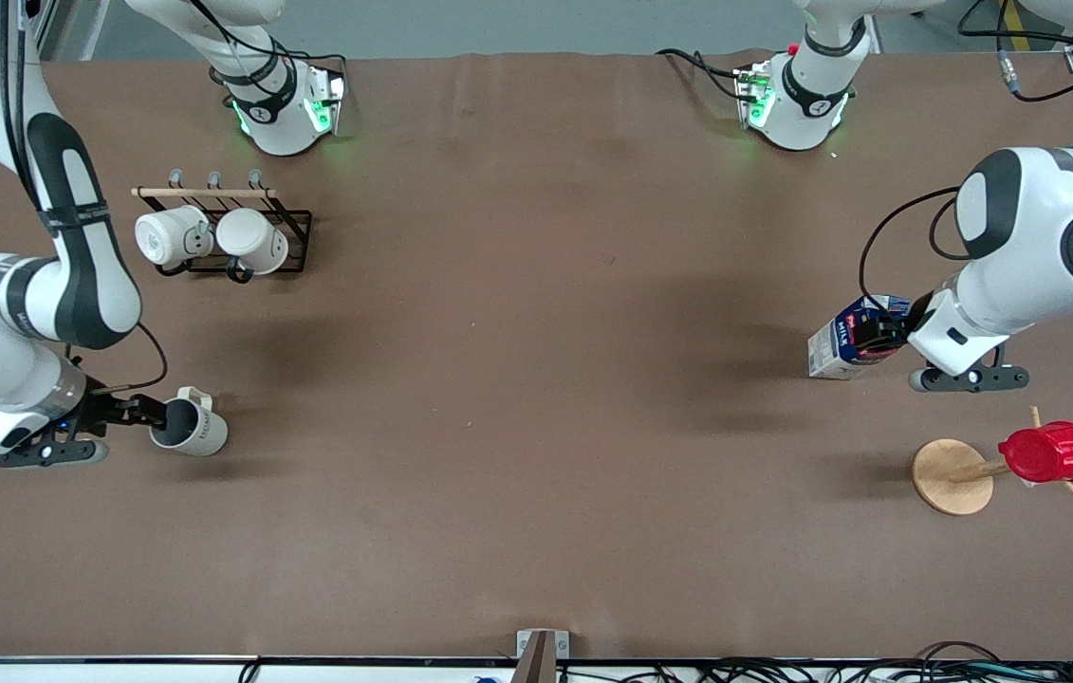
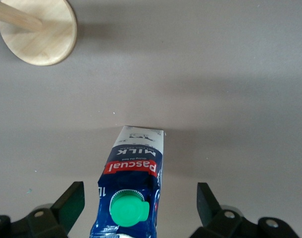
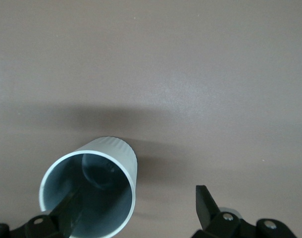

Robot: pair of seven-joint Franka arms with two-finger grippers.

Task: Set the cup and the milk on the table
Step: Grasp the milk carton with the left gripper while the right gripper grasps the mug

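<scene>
The cup (image 1: 193, 429), cream-white with a grey inside and dark lettering, stands on the brown table (image 1: 536, 379) toward the right arm's end. My right gripper (image 1: 149, 417) is open at its rim. In the right wrist view one finger is inside the cup (image 3: 91, 193) and the other is well clear of its wall; the gripper (image 3: 138, 198) grips nothing. The milk (image 1: 851, 343), a blue-and-white carton, stands on the table toward the left arm's end. My left gripper (image 1: 882, 334) is open around its top. In the left wrist view the milk (image 2: 133, 173) sits between the spread fingers of the gripper (image 2: 139, 191), untouched.
A black rack (image 1: 242, 228) with two white mugs stands toward the right arm's end, farther from the front camera than the cup. A wooden stand (image 1: 952, 476) with a red ribbed cup (image 1: 1051, 453) is nearer the camera than the milk; its base shows in the left wrist view (image 2: 39, 29).
</scene>
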